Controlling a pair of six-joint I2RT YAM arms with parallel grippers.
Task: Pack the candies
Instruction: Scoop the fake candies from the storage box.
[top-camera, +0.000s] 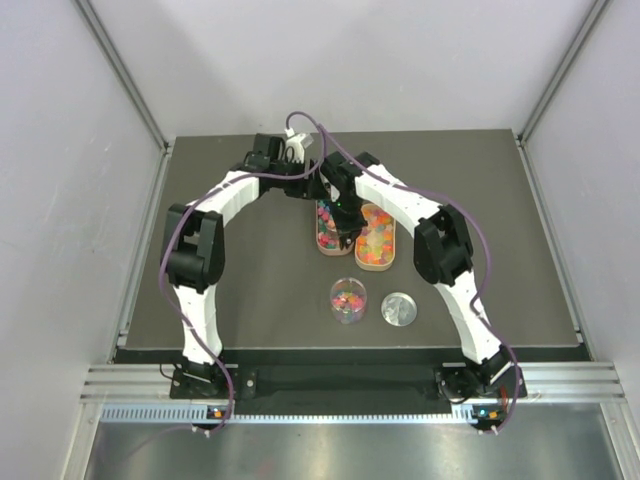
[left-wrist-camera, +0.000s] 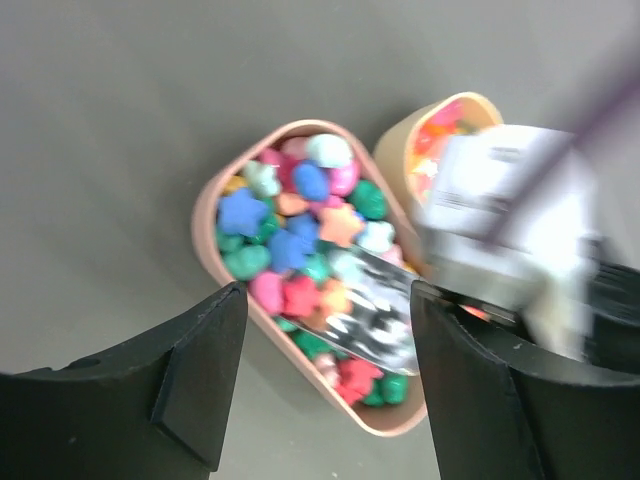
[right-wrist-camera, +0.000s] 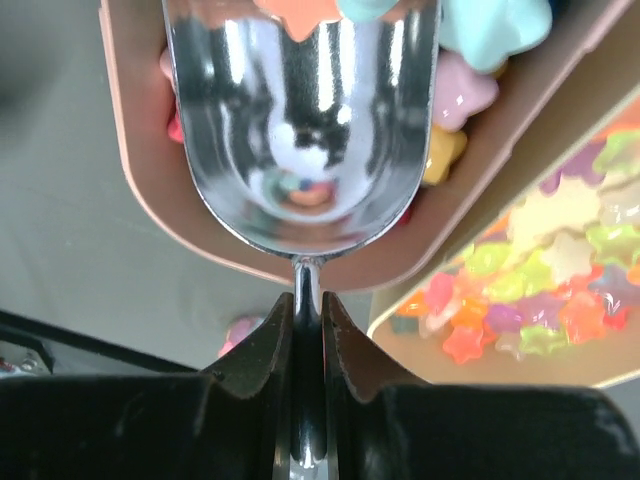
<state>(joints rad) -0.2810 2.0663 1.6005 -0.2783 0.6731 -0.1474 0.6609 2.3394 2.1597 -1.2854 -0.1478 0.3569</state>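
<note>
Bright mixed-colour candies (left-wrist-camera: 290, 240) fill a pink oval tray (left-wrist-camera: 205, 215), which also shows in the top view (top-camera: 326, 230). My right gripper (right-wrist-camera: 307, 305) is shut on the thin handle of a metal scoop (right-wrist-camera: 300, 130). The scoop's bowl lies in the tray on the candies (right-wrist-camera: 490, 30), nearly empty, with one or two at its front edge. In the top view the right gripper (top-camera: 341, 208) is over the tray. My left gripper (left-wrist-camera: 325, 295) is open and empty, hovering above the tray's far end, jaws clear of the scoop (left-wrist-camera: 375, 320). In the top view it (top-camera: 305, 185) is just behind the tray.
A second oval tray (top-camera: 376, 240) of translucent star sweets (right-wrist-camera: 540, 290) touches the first on its right. A clear round jar (top-camera: 347, 300) holding some candies stands nearer the arms, with its lid (top-camera: 399, 309) lying to its right. Metal rails line the table's edges.
</note>
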